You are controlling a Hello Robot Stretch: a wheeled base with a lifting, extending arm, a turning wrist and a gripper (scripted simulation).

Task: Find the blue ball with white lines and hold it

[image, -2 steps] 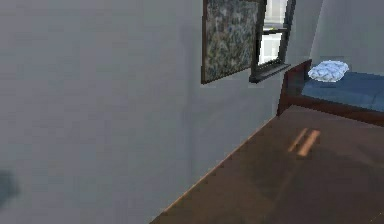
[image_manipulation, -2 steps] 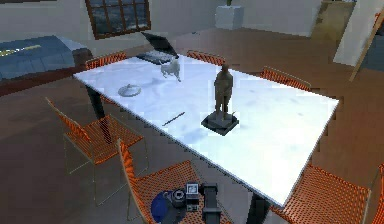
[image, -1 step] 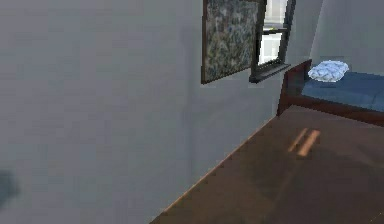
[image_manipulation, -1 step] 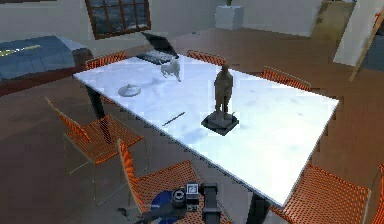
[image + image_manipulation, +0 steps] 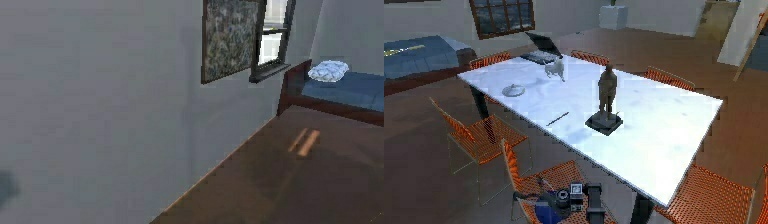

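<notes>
Dark gripper [image 5: 536, 192] low before an orange chair [image 5: 562, 172], partly cut off; load, if any, indiscernible.

White table [image 5: 669, 125] mid-frame, dark statue [image 5: 605, 95] at its centre, laptop [image 5: 541, 47] at upper-left end, grey dish [image 5: 514, 90], thin dark stick [image 5: 558, 119] near left edge

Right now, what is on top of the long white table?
A dark figure statue on a square base, an open dark laptop, a small white object, a flat grey dish and a thin dark stick. The statue hides the tabletop behind it.
</notes>
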